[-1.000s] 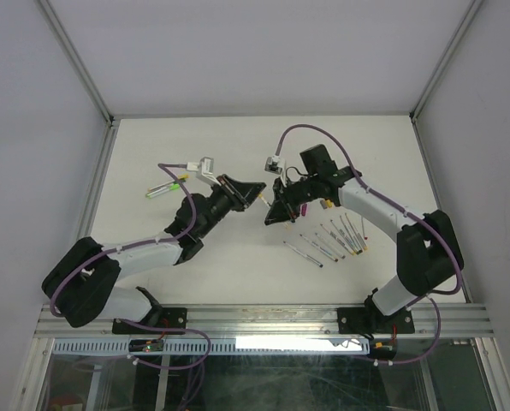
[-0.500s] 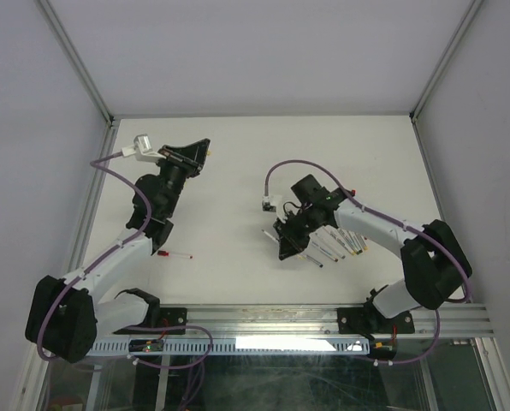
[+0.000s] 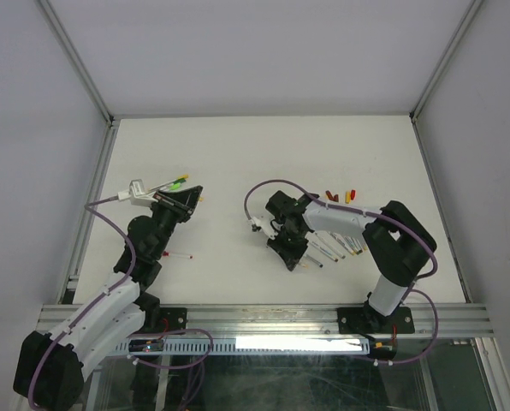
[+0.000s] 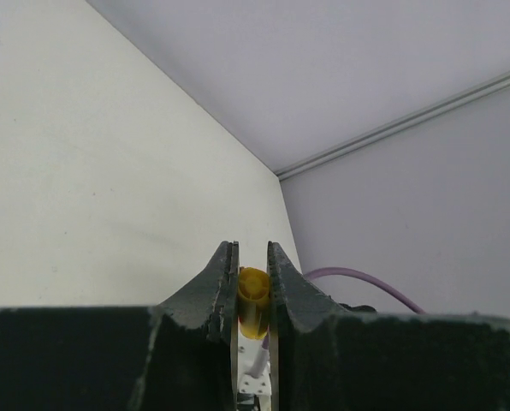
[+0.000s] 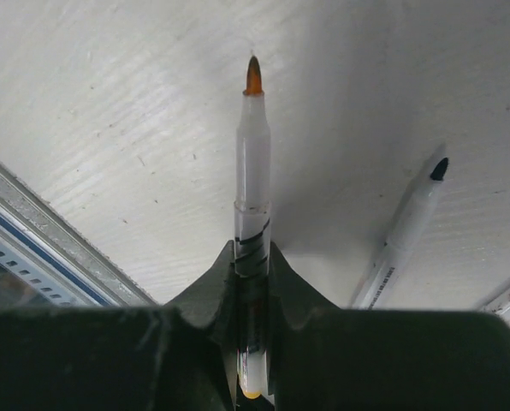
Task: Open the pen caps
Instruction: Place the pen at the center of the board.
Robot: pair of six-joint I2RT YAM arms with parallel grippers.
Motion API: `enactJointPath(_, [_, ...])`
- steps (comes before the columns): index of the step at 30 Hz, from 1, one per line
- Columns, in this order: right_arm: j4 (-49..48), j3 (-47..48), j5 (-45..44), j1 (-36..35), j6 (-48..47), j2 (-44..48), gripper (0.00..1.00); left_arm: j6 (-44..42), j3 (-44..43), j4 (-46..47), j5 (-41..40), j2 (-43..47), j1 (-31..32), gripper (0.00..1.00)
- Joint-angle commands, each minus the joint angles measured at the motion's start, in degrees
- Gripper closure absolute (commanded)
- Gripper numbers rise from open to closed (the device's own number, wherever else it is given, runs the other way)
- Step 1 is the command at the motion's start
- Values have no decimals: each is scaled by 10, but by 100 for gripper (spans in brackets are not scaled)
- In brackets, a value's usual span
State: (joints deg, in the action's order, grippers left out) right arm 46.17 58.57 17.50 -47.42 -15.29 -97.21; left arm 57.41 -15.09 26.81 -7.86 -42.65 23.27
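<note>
My left gripper (image 3: 193, 195) hangs above the left half of the table, shut on a small yellow pen cap (image 4: 253, 301) that sits between its fingertips (image 4: 225, 265). My right gripper (image 3: 289, 253) is low over the table at the centre right. It is shut on an uncapped pen (image 5: 252, 171) with a white barrel and a bare orange tip pointing away from it. Beside it lies another uncapped pen (image 5: 406, 231) with a dark tip. Several pens (image 3: 340, 241) lie in a row just right of the right gripper. Four loose caps (image 3: 340, 196) in brownish red, yellow-orange and red lie behind them.
A green-ended pen (image 3: 171, 182) lies at the far left behind the left gripper. A red-ended pen (image 3: 176, 255) lies near the left arm's forearm. The metal rail (image 3: 263, 318) runs along the table's near edge. Grey walls close in the table on three sides.
One second ago both grippers met at the table's centre. They have drawn apart: the left swung far left, then came back nearer; the right came down beside the row of pens.
</note>
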Motion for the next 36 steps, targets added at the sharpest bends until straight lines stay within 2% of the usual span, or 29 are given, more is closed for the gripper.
enactJointPath(1, [9, 46, -67, 1, 36, -24, 96, 13, 4, -7, 1, 29, 0, 100])
enactJointPath(6, [10, 46, -74, 1, 38, -36, 87, 26, 9, -4, 12, 22, 0, 100])
enactJointPath(8, [9, 43, -80, 2, 38, -36, 79, 31, 14, 1, 15, 19, 0, 100])
enactJointPath(11, [8, 41, -86, 2, 37, -38, 74, 36, 20, 6, 17, 17, 0, 100])
enactJointPath(22, [12, 45, -89, 2, 35, -56, 73, 39, 25, -6, 20, 35, 0, 100])
enactJointPath(36, [15, 63, -44, 19, 18, -9, 70, 49, 35, -8, 52, 33, 0, 100])
